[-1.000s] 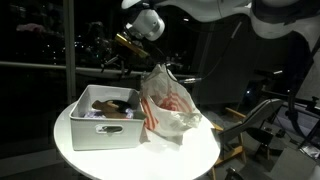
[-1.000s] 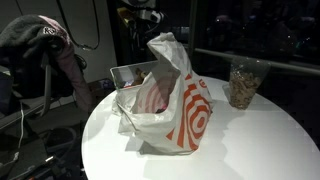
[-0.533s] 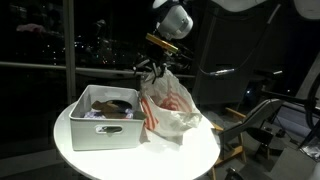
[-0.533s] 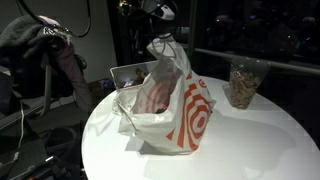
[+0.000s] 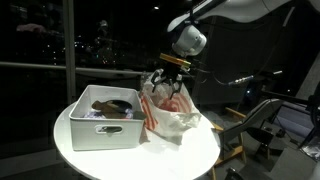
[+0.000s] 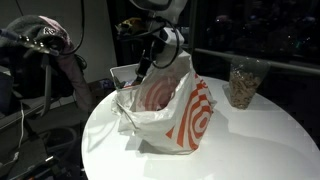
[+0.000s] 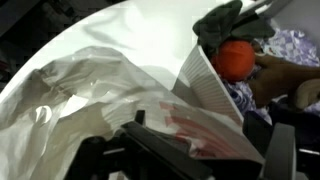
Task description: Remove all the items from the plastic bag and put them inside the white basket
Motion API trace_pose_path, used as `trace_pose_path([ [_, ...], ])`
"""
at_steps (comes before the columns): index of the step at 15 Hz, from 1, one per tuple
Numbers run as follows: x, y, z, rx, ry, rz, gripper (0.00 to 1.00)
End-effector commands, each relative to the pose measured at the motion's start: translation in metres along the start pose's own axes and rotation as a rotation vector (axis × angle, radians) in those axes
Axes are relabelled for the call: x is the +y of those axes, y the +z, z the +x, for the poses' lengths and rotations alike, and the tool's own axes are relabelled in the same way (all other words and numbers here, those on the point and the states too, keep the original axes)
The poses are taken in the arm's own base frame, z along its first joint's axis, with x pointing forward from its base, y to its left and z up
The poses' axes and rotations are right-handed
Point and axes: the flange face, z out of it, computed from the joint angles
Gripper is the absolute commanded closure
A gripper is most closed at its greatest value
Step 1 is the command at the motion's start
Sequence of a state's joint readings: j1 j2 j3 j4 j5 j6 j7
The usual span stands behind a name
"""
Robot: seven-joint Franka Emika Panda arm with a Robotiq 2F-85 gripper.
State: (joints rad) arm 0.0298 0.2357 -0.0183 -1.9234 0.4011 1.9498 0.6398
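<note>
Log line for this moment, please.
gripper: open, at bag mouth | bag: upright beside basket | basket: holds items

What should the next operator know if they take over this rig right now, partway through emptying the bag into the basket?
Gripper: open, nothing visible between its jaws, hanging over the mouth of the plastic bag.
Things: the bag stands crumpled on the round table, right beside the white basket.
Done: several items lie in the basket, among them a brown piece and an orange round thing.
Left: the bag's inside can be seen only in part, so check it and move whatever is in there to the basket.
</note>
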Motion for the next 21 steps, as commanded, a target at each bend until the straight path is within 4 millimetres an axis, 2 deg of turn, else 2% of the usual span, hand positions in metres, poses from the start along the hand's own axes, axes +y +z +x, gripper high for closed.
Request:
trace_pose_path([
  [1,0.004,-0.013,0.018,0.12,0.138,0.08,0.0],
  [4,0.01,-0.018,0.034,0.216,0.27,0.082,0.0],
  [7,0.031,-0.011,0.036,0.25,0.413,0.013,0.0],
  [9,0.036,0.002,0.035,0.277,0.461,-0.006,0.0],
  [11,0.033,0.017,0.041,0.309,0.505,0.035,0.0],
  [15,0.026,0.038,0.065,0.385,0.589,0.148,0.0],
  [21,0.037,0.068,0.111,0.572,0.66,0.128,0.0],
])
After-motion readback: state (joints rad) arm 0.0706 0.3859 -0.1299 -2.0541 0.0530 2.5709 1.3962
